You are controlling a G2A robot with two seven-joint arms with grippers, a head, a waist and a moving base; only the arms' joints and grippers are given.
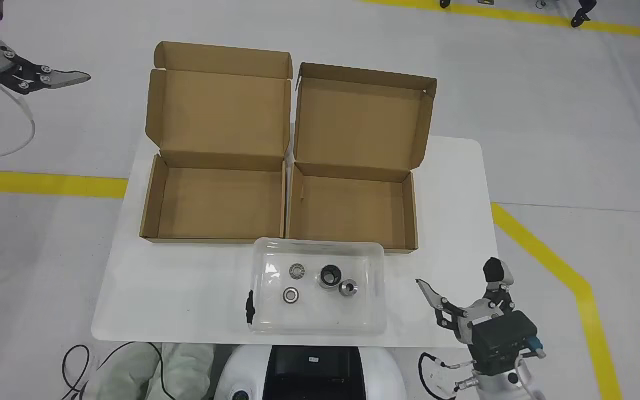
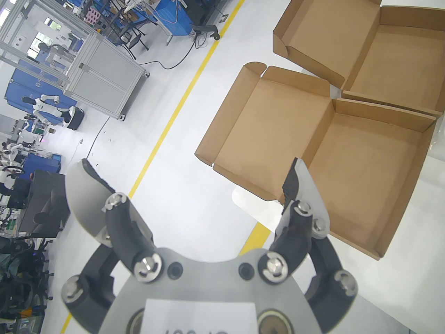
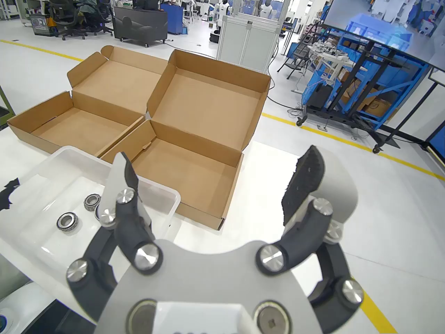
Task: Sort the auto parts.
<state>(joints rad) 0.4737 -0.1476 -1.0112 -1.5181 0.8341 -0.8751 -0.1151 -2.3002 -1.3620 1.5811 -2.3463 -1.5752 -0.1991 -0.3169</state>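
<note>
The right gripper (image 3: pixel 217 165) hangs off the near right corner of the white table (image 1: pixel 450 200), its two fingers spread wide with nothing between them. From the top view, that same right gripper (image 1: pixel 462 285) has the clear plastic bin (image 1: pixel 320 243) just to its left, at the near edge of the table.

The parts lie loose on the bin's floor. There are two roller bearings (image 1: pixel 297 269) (image 1: pixel 291 294) on its left half. On the right half, nearer this arm, are a dark ring-shaped part (image 1: pixel 330 276) and a smaller metal ring (image 1: pixel 348 289). From the right wrist, the bearings (image 3: pixel 67 221) seem to lie flat with their bores facing up, so I'd expect a grab to come from above, across a ring's rim.

Beyond the bin, touching its far side, two open cardboard boxes sit side by side with their lids folded back: the left box (image 1: pixel 215 205) and the right box (image 1: pixel 350 210).

The left gripper (image 1: pixel 45 75) is well apart from all this, out past the far left of the table. Its fingers are also spread and empty (image 2: pixel 189 172). The right arm is plainly the nearer one to the bin.
</note>
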